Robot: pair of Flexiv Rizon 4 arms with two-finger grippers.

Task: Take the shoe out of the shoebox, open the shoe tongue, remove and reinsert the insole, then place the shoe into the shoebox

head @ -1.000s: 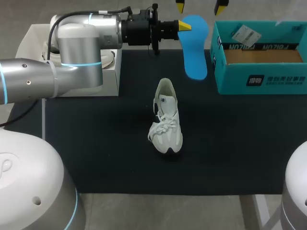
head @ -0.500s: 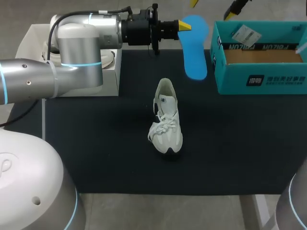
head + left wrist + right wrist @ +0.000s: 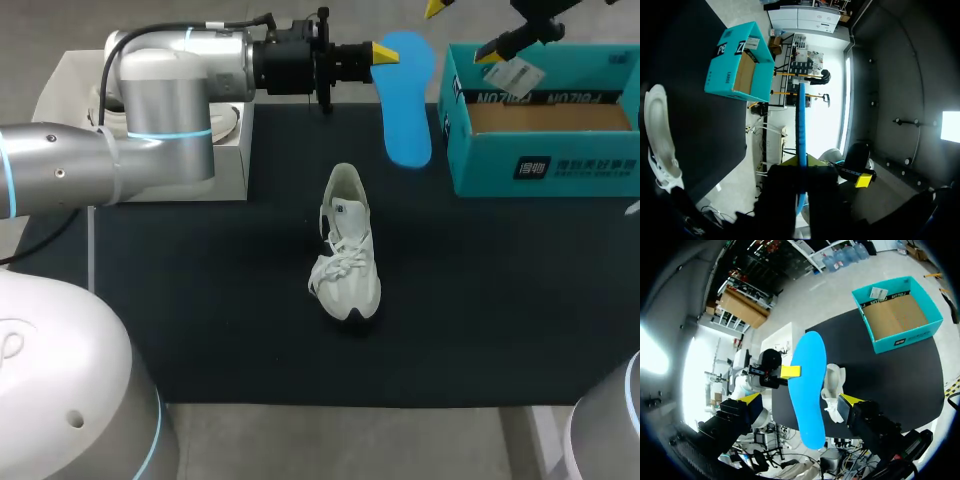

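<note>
A blue insole (image 3: 405, 95) hangs over the mat's far edge, with my left gripper (image 3: 385, 52) shut on its toe end. In the left wrist view the insole (image 3: 801, 125) shows edge-on, pinched in my left gripper (image 3: 801, 162). The white shoe (image 3: 346, 247) lies on the black mat (image 3: 200, 300) with its tongue pulled open. At the back right stands the teal shoebox (image 3: 545, 160), open. My right gripper (image 3: 462, 30) hovers open above the box's near corner, beside the insole. From my right gripper (image 3: 801, 400) the insole (image 3: 810, 390) is ahead, untouched.
A white box (image 3: 225, 165) with a pale object inside stands at the back left, under my left arm. A paper tag (image 3: 512, 72) rests on the shoebox's rim. The shoe (image 3: 832, 387) lies nearer to me than the insole, and the shoebox is to the insole's right.
My right gripper has swung to the right and tilted at the far edge, now over the shoebox corner. The left arm, insole and shoe have stayed put.
</note>
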